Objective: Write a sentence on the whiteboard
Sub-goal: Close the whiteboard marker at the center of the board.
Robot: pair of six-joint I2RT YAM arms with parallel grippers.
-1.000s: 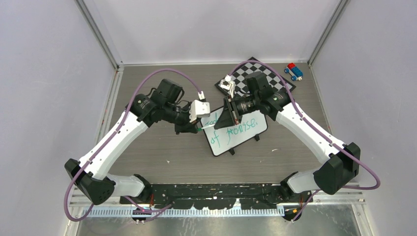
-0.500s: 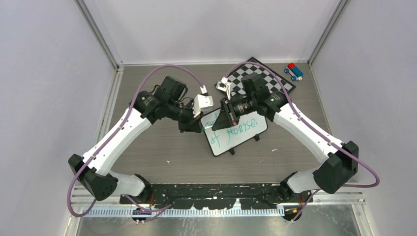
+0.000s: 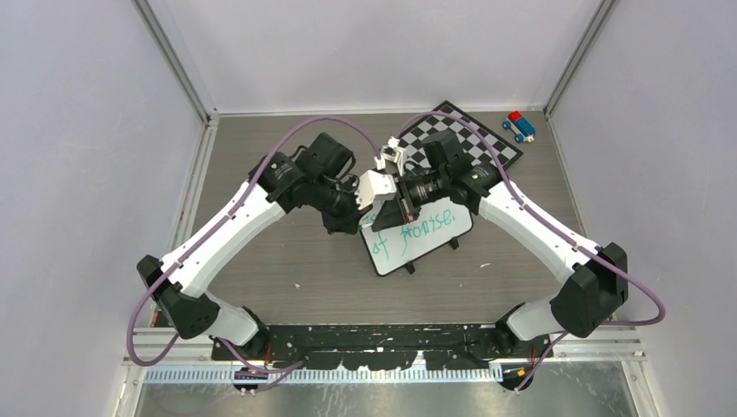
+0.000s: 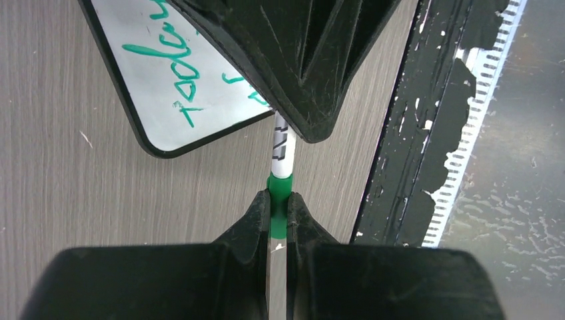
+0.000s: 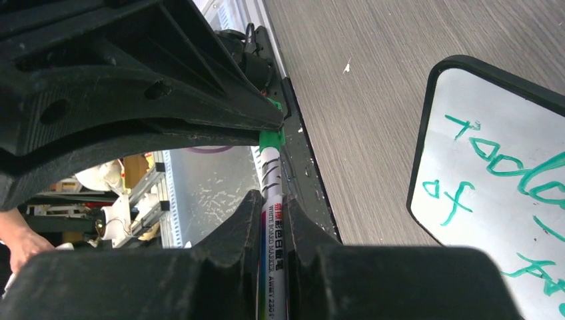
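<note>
The whiteboard (image 3: 426, 236) lies mid-table with the green sentence (image 3: 415, 231) on it; "of promise" shows from above, and the arms hide most of the first line. My left gripper (image 4: 280, 200) is shut on the green cap (image 4: 280, 212) of a white marker (image 4: 282, 150). My right gripper (image 5: 272, 200) is shut on the marker's barrel (image 5: 272, 173), with the cap (image 5: 271, 139) at its far end. Both grippers, left (image 3: 387, 204) and right (image 3: 401, 198), meet tip to tip over the board's left corner. The whiteboard also shows in the left wrist view (image 4: 193, 73) and the right wrist view (image 5: 493, 167).
A black-and-white chessboard (image 3: 474, 130) lies behind the whiteboard, under the right arm. A small blue and red toy (image 3: 520, 126) sits at the back right corner. A black rail (image 4: 406, 133) runs along the table's near edge.
My left arm has moved slightly right, still holding the green cap on the marker held by my right gripper. The right gripper has shifted slightly left.
</note>
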